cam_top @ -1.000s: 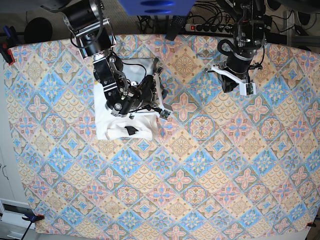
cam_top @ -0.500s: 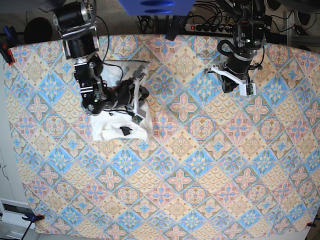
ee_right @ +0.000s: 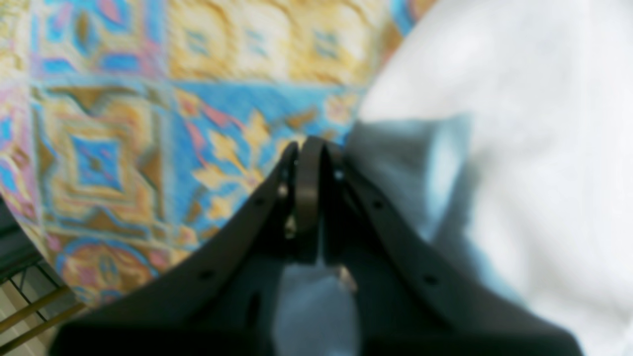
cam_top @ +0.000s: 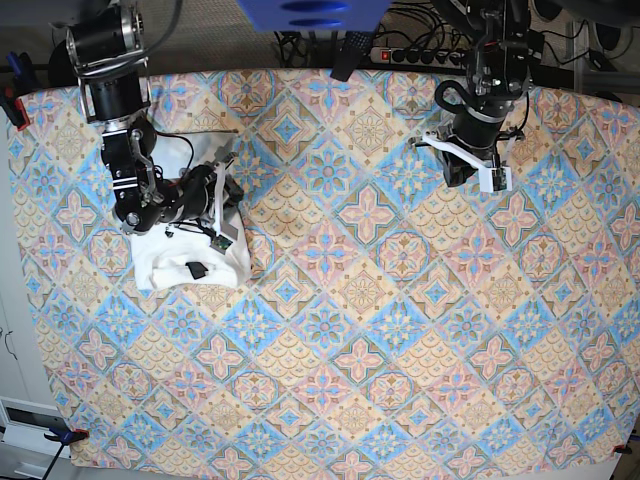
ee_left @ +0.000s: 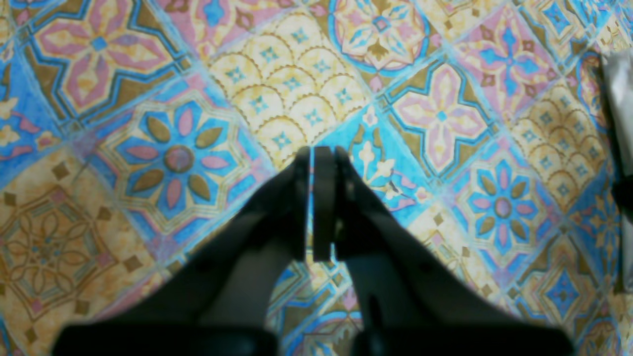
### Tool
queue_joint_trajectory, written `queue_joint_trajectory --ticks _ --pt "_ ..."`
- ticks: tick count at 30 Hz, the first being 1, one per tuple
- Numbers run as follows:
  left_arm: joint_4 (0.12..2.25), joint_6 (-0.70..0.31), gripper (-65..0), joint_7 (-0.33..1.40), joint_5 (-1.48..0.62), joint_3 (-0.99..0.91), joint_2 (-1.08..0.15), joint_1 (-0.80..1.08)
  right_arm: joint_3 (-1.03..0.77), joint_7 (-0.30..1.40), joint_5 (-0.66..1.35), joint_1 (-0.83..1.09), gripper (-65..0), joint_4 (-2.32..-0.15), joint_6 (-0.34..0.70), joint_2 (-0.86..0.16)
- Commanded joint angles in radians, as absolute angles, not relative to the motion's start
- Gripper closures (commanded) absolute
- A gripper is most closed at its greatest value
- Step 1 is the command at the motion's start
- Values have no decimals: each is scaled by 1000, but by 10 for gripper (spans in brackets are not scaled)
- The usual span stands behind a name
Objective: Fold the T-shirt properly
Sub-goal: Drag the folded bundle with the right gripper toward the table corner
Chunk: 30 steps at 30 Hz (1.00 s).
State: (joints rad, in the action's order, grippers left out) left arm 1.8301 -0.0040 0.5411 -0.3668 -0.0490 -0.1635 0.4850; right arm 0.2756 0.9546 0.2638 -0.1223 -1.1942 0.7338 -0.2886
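Shifted toward the table's far-left area over the last second: the right gripper [cam_top: 222, 205] and the folded T-shirt [cam_top: 190, 262] with it, the bundle having travelled from near the cloth's upper middle. Its fingers [ee_right: 306, 198] are pressed together; the wrist view shows white fabric just beside and beneath them, but blur prevents confirming whether any cloth is pinched. The T-shirt now lies as a compact white packet on the patterned tablecloth [cam_top: 400, 350], black neck tag [cam_top: 194, 267] uppermost. The left gripper [ee_left: 316, 202] hangs well apart, fingers shut on nothing, above bare pattern. Judgement: folding appears essentially complete; this motion reads as final positioning of the packet.
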Motion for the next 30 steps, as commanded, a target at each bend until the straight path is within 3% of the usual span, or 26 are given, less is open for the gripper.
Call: queue_joint_trajectory --ticks 1,8,21,30 --pt "1847 -8 -1 519 -369 -50 -168 484 271 1027 159 -133 -15 -1190 698 -318" --pt "1848 -7 -1 519 -369 -15 -166 484 196 1038 159 -148 -15 -1225 698 -328" --pt "1850 -5 0 519 -369 2 -171 516 177 1129 160 4 -15 -1609 698 -331" --pt "1851 -7 0 519 -369 1 -176 527 -99 1129 160 219 -16 -1755 698 -334"
